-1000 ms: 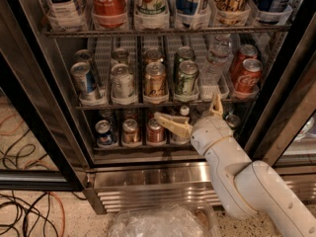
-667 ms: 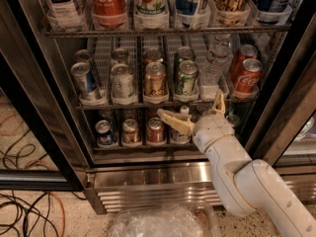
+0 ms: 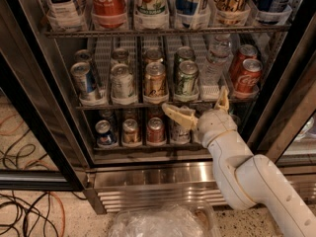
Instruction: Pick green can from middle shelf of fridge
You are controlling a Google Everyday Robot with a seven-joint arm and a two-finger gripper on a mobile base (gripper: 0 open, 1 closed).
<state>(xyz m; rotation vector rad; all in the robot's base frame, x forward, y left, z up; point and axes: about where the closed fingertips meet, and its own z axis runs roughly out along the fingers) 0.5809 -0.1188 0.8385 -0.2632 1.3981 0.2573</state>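
The green can [image 3: 187, 78] stands upright at the front of its lane on the middle shelf [image 3: 97, 106] of the fridge [image 3: 148, 174]; a second green can [image 3: 183, 55] stands behind it. My gripper [image 3: 198, 107] is open, just below and in front of the green can, at the level of the shelf's front edge. One finger [image 3: 176, 115] points left under the can; the other [image 3: 223, 100] points up to the can's right. It holds nothing.
On the same shelf stand a gold-orange can [image 3: 155, 81], a white can [image 3: 122, 82], a blue can [image 3: 84, 80], a small clear bottle [image 3: 215, 63] and red Coca-Cola cans [image 3: 247, 76]. Mostly drink cans fill the rack above, small cans [image 3: 130, 131] the one below. Cables [image 3: 24, 209] lie on the floor.
My gripper has moved a little, without rising, at the front edge of the middle shelf. The cans have not moved.
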